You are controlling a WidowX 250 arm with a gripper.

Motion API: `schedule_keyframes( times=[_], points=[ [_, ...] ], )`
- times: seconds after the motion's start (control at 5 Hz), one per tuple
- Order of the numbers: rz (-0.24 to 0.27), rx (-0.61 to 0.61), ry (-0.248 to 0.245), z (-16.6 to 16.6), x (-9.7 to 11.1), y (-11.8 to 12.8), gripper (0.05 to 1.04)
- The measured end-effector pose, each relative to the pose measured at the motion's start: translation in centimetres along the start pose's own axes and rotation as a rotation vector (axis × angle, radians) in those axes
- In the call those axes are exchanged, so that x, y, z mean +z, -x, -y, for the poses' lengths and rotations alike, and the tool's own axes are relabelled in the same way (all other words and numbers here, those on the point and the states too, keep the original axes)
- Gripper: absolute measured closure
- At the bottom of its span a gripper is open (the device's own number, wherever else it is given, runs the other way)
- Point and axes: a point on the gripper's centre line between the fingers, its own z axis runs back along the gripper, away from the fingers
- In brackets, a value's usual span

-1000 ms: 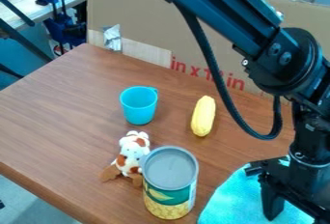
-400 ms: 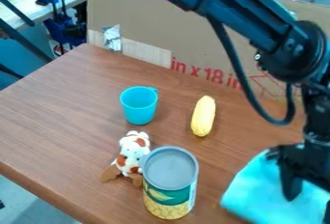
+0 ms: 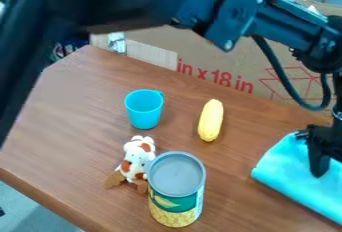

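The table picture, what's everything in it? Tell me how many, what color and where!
Cup: one, light blue, left of the corn
Corn: one, yellow, right of the cup
Stuffed animal: one, white and brown, beside the can
Can: one, green and yellow with gray lid, at the front
Cloth: one, bright blue, on the table's right side
Table: one, brown, under these things
Cardboard: tan with red print, behind the table
Robot arm: one, black, across the top
Tool: one, black, right edge, at the cloth
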Motion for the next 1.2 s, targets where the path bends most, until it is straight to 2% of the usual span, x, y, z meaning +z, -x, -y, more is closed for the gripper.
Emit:
schedule_keyframes(
  times=[0.4,0.6,0.8,1.0,1.2],
  points=[
    [-0.020,0.005,-0.006,-1.5,-0.2,1.3,0.082],
    [0.005,0.071,-0.017,-3.8,0.4,3.0,0.082],
    [0.046,0.108,-0.029,-4.6,2.0,4.5,0.082],
    [0.124,0.110,-0.038,-4.0,3.8,6.5,0.082],
    [0.259,0.081,-0.050,-2.7,8.6,5.6,0.082]
  ],
)
